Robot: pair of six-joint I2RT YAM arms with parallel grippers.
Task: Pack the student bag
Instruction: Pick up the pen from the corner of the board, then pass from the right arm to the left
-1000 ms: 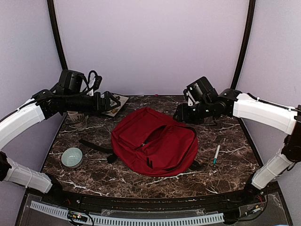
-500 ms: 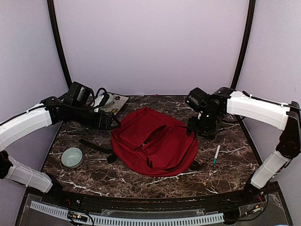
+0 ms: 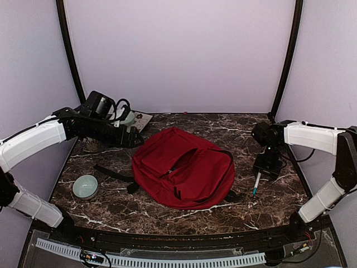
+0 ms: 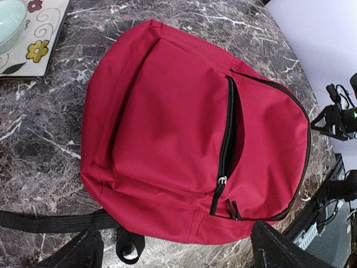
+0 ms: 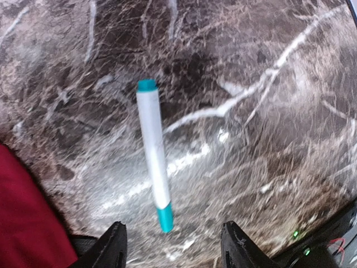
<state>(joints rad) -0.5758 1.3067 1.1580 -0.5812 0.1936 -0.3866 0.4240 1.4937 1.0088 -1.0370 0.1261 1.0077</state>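
A: Left claw (image 4: pixel 175 234)?
B: Spread, empty; the student bag (image 4: pixel 167 128) lies ahead of it, zip open.
A: Right claw (image 5: pixel 173 234)?
B: Spread too; a white-teal pen (image 5: pixel 152 151) lies on the worktop (image 5: pixel 268 139) just ahead.

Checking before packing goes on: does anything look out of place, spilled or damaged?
Nothing spilled or damaged. The student bag lies flat, zipper partly open, a black strap trailing left of it; a pen lies loose on the table to its right.
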